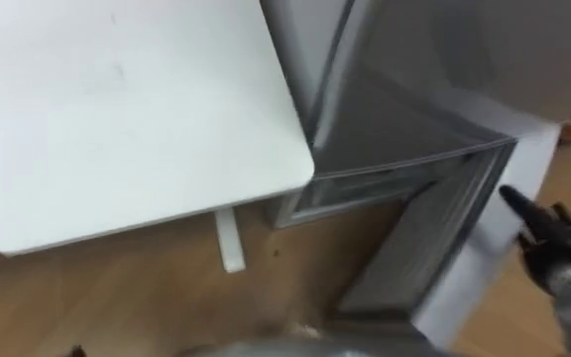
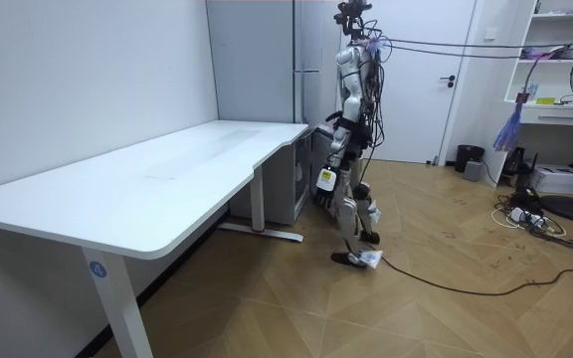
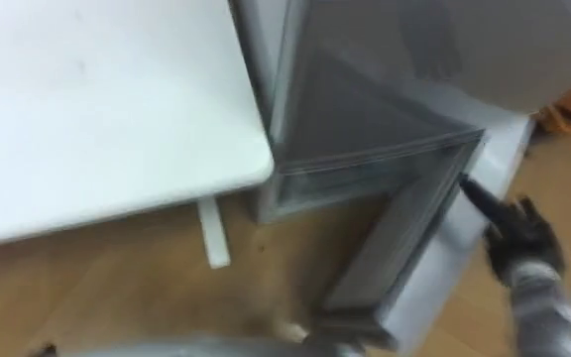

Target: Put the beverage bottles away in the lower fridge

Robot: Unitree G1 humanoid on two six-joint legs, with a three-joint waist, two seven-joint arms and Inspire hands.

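Observation:
The lower fridge door (image 1: 434, 248) stands swung open, its inner frame facing me and its white outer face (image 1: 484, 268) to the right. My right hand (image 1: 553, 243) comes in from the right with straight fingers against the door's outer edge. It shows again in the right eye view as the right hand (image 3: 518, 238). The open lower compartment (image 1: 365, 188) looks dim and grey, and I cannot make out what is inside. In the room view I stand close to the tall fridge (image 2: 301, 89), and my left hand (image 2: 324, 181) hangs low at my side.
A large white desk (image 1: 117, 109) fills the left, its corner close to the fridge, with a white leg (image 1: 229, 238) below. Wooden floor (image 1: 147, 297) lies under it. In the room view a dark bin (image 2: 469, 157) stands far off to the right.

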